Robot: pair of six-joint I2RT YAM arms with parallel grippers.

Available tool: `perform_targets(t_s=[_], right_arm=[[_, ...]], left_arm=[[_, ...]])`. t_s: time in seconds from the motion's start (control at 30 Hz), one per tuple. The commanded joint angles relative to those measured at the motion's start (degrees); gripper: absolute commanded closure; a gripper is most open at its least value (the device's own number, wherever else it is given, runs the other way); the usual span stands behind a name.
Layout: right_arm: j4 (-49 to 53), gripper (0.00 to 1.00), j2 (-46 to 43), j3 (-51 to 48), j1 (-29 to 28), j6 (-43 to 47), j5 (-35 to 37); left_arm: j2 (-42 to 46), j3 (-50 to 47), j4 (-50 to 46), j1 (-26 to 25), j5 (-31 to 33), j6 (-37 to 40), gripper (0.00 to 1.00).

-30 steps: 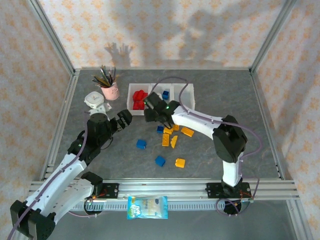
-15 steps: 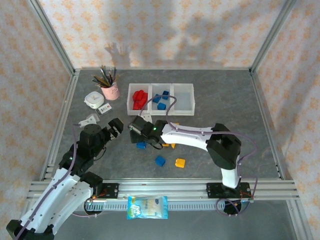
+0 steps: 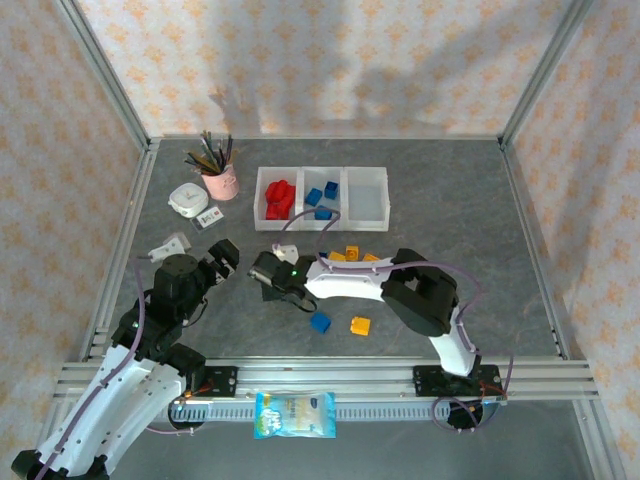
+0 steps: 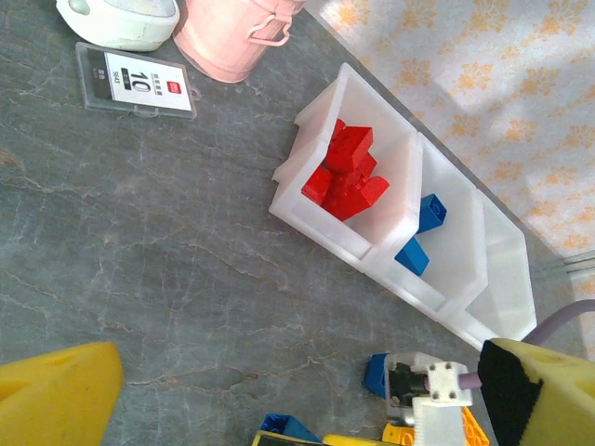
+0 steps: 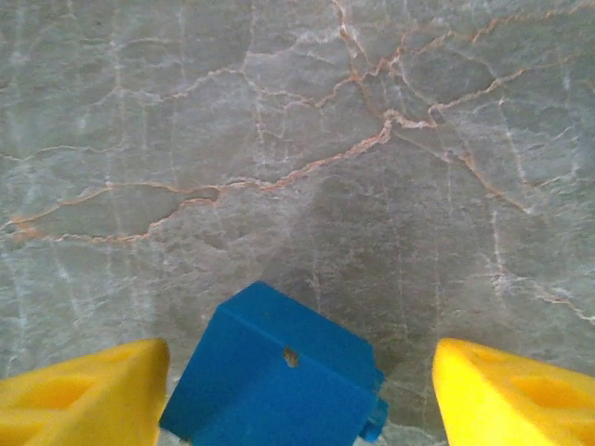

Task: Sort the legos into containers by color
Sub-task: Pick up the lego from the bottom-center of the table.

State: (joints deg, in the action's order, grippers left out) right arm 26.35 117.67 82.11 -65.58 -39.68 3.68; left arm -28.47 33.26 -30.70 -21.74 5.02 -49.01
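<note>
- Walls (image 3: 330, 60): pale paper with orange flower pattern, soft shadows on it.
- Table (image 3: 450, 190): grey, marble-like, with thin veins.
- Metal posts (image 3: 105, 70) in the corners.

Surface: grey marbled table (image 3: 450, 200), flat, framed by aluminium rails.

Far centre: row of three white bins (image 3: 366, 200), joined and standing directly on the surface.

Far left: pink cup (image 3: 221, 184), upright. Just near-left of it, a white round case (image 3: 185, 198). Beside that, a clear label card (image 3: 208, 219), lying flat. Nearer again, a small white piece (image 3: 168, 243).

Centre: a cluster of yellow-orange bricks (image 3: 352, 252), loose.

Near centre: one blue brick (image 3: 320, 322) and one orange brick (image 3: 360, 325), close but apart.

Right wrist view: a second blue brick (image 5: 274, 381) rests on bare marbling.
</note>
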Motion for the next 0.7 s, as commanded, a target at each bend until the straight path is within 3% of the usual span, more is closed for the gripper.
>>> perform_targets(t_s=[0.0,0.4,0.67], right_arm=[[-0.79,0.30,1.91,2.23,-0.38,0.37,2.52],[-0.82,0.52,3.32,3.59,-0.38,2.63,3.60],[0.06,0.54,-1.86,3.32,-0.11,4.64,5.70]], left_arm=[[0.70,-0.56,-1.74,0.22,1.40,-0.56,0.01],[0.17,0.02,-1.82,0.24,1.75,0.02,0.00],[-0.25,0.54,-1.22,0.25,0.59,0.41,0.01]])
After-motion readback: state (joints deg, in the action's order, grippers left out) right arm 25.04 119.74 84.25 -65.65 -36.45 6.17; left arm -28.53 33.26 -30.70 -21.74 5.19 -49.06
